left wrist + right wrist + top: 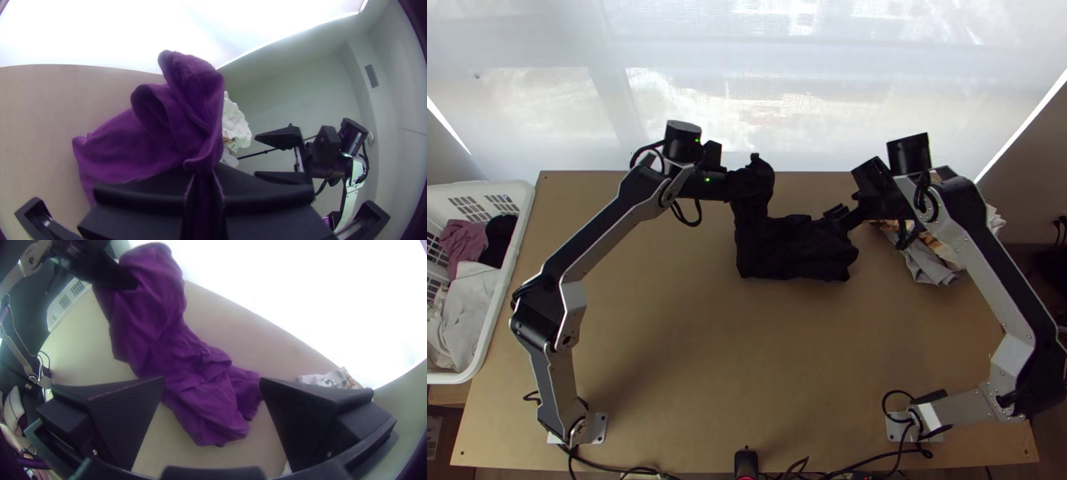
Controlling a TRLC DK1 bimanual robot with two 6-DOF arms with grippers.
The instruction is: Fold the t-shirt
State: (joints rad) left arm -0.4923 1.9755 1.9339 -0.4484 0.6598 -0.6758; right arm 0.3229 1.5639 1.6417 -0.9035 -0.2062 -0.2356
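On the far side of the wooden table (667, 336), the t-shirt (155, 333) hangs up at one end, where the left gripper (203, 175) has its jaws clamped on it, and the right gripper (212, 379) is by the low end with its jaws wide apart. The shirt could get more bunched up if the right gripper grabs just a loose wrinkle, or if the left gripper pulls too hard. It looks purple and crumpled, with its low end lying in messy folds.

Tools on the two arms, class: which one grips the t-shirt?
The left tool: it is shut on the t-shirt, while the right tool stands open.
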